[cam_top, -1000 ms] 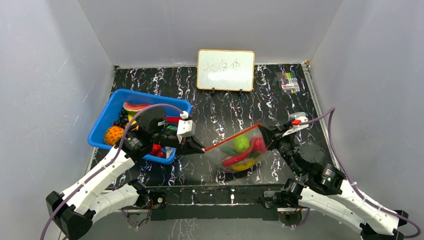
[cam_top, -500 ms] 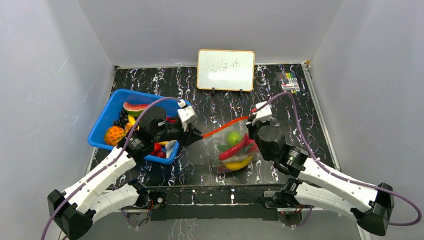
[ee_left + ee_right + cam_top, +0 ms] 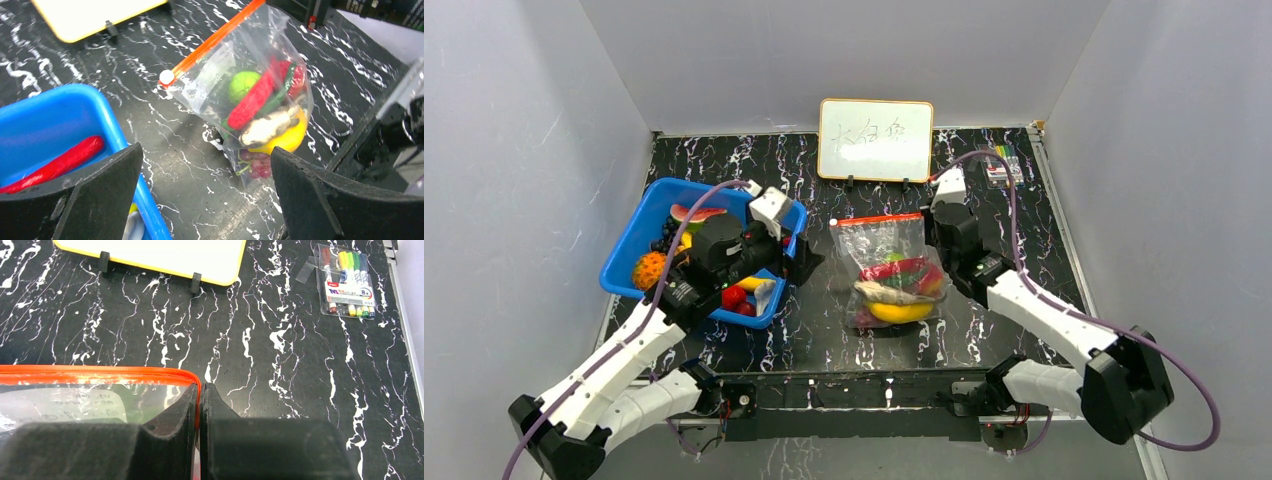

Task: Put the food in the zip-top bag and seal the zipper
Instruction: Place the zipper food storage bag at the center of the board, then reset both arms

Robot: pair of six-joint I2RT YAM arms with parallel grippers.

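Note:
The zip-top bag (image 3: 889,265) hangs mid-table from my right gripper with a green fruit (image 3: 243,85), red chilli (image 3: 255,100), banana (image 3: 287,140) and grapes (image 3: 257,167) inside. Its orange zipper (image 3: 876,219) runs along the top edge, and a white slider (image 3: 166,77) sits at the left end. My right gripper (image 3: 200,390) is shut on the zipper's right end (image 3: 95,375). My left gripper (image 3: 206,155) stands wide open with nothing in it, between the blue basket and the bag and apart from both. More food (image 3: 696,213) lies in the basket.
The blue basket (image 3: 624,255) sits at the left with a red chilli (image 3: 60,162) and other toy fruit. A whiteboard (image 3: 875,139) stands at the back, a marker pack (image 3: 1002,165) at the back right.
My left gripper let go of the zipper's left end, opened wide and drew back toward the basket. My right gripper carried its end farther back, and the zipper now lies level.

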